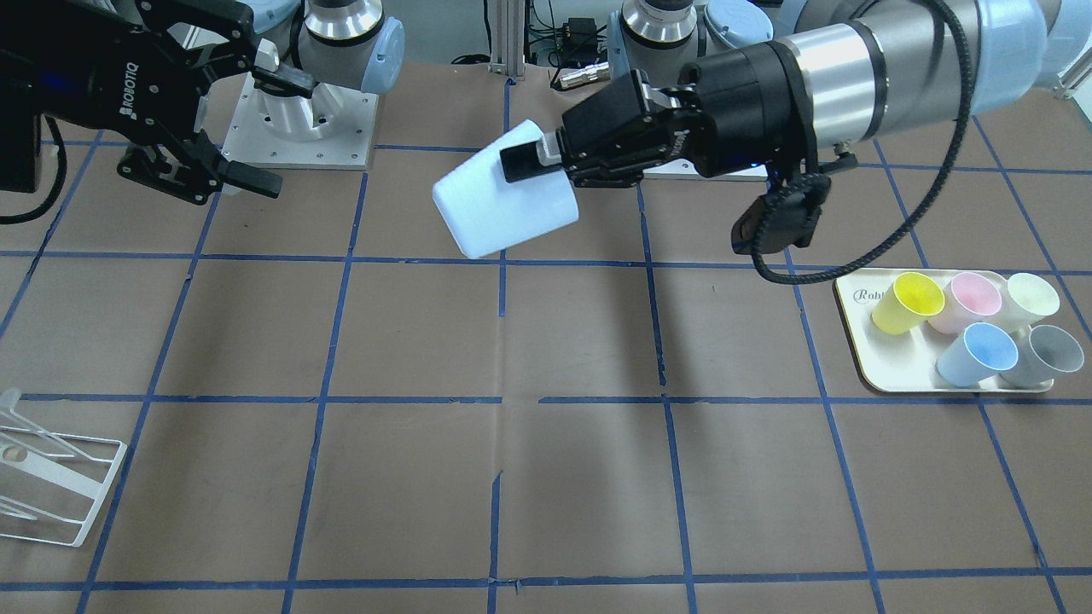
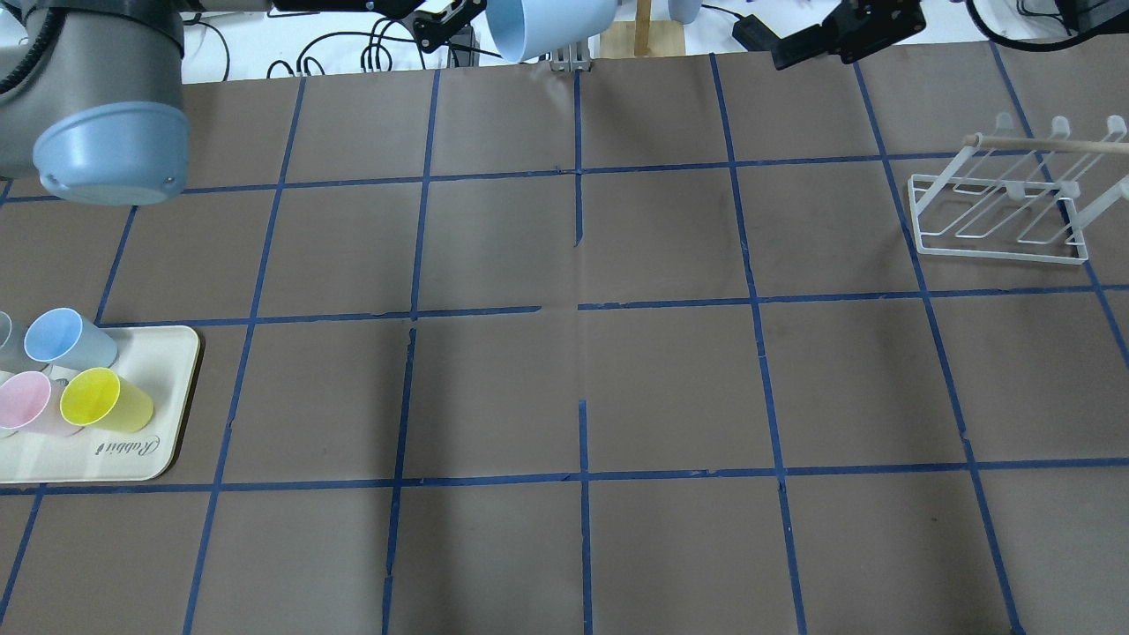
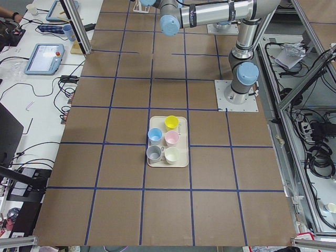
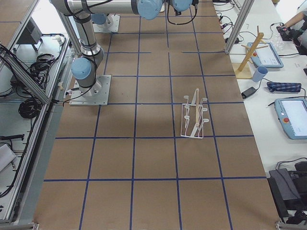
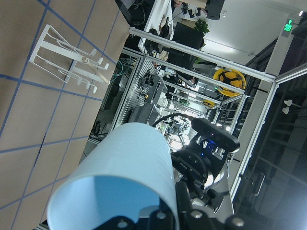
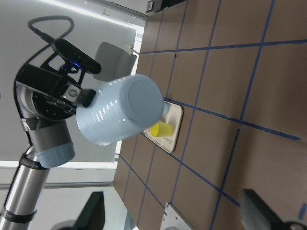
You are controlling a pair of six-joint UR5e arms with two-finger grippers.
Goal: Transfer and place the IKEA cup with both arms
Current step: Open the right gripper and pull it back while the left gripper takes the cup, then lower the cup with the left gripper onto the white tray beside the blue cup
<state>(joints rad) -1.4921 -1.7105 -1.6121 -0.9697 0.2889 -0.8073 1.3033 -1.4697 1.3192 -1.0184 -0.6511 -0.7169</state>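
My left gripper (image 1: 522, 166) is shut on the IKEA cup (image 1: 503, 200), a pale blue tumbler held sideways high above the table's far middle, its base pointing toward my right gripper. The cup also shows in the overhead view (image 2: 547, 26), the left wrist view (image 5: 124, 177) and the right wrist view (image 6: 122, 110). My right gripper (image 1: 277, 132) is open and empty. It faces the cup's base with a clear gap between them. A second blue cup (image 1: 979, 354) stands on the tray.
A cream tray (image 1: 887, 375) on my left side holds yellow (image 1: 909, 303), pink (image 1: 972, 300), cream (image 1: 1031, 298) and grey (image 1: 1045, 354) cups. A white wire rack (image 2: 1005, 212) stands on my right side. Blue tape lines grid the brown table.
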